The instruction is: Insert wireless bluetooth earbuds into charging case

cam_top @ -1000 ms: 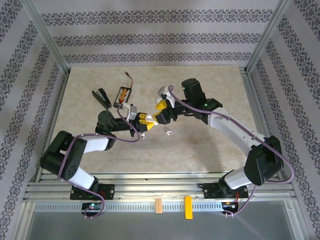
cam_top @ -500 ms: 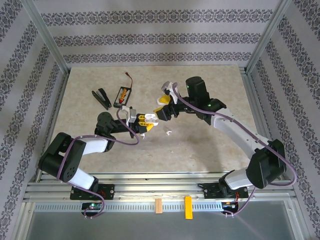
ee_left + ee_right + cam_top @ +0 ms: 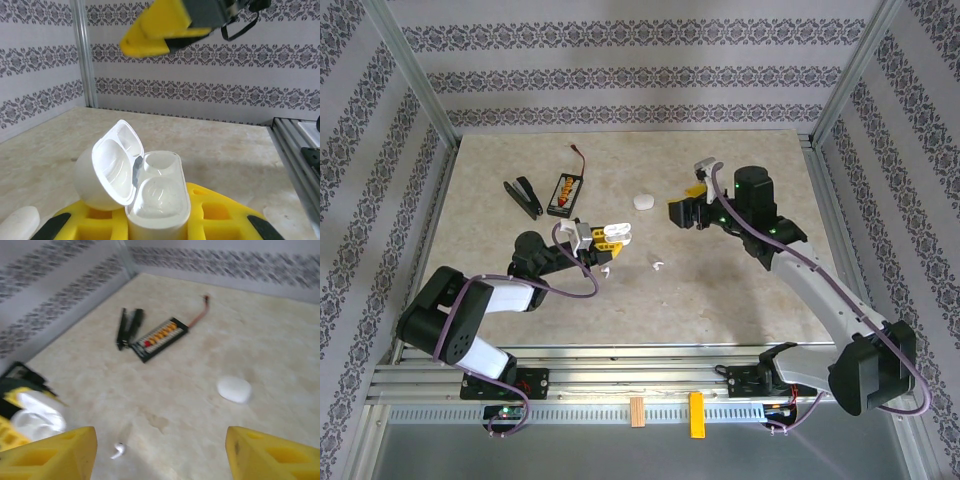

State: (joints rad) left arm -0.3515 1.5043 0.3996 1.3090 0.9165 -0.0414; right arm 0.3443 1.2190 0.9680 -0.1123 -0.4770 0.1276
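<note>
Top external view has the left gripper (image 3: pixel 612 236) near the middle of the table (image 3: pixel 740 300), jaws shut hard on the base of an open charging case (image 3: pixel 617 232). The right gripper (image 3: pixel 682 203) hangs nearer the far edge, jaws parted and holding nothing. One loose earbud (image 3: pixel 657 265) lies flat on the table, just toward the near edge from the held case and apart from both grippers. I'd worry about the pick. The earbud is tiny and smooth, and broad yellow fingers coming down on it could flick it away, or pinch it with the stem askew so that it won't seat. A push on the case could twist it in its grip or knock the lid (image 3: pixel 112 165) shut. A closed white pebble-shaped case (image 3: pixel 643 202) close to the right gripper could also be bumped on the way across. From the left wrist I can see both wells of the held case, which look empty, a detail too small to read from above. The right wrist view, somewhat blurred, frames the earbud (image 3: pixel 118 450) between its own fingertips (image 3: pixel 50 452), with a black clip (image 3: pixel 129 326) and a small connector board (image 3: pixel 160 337) toward the far left corner.
</note>
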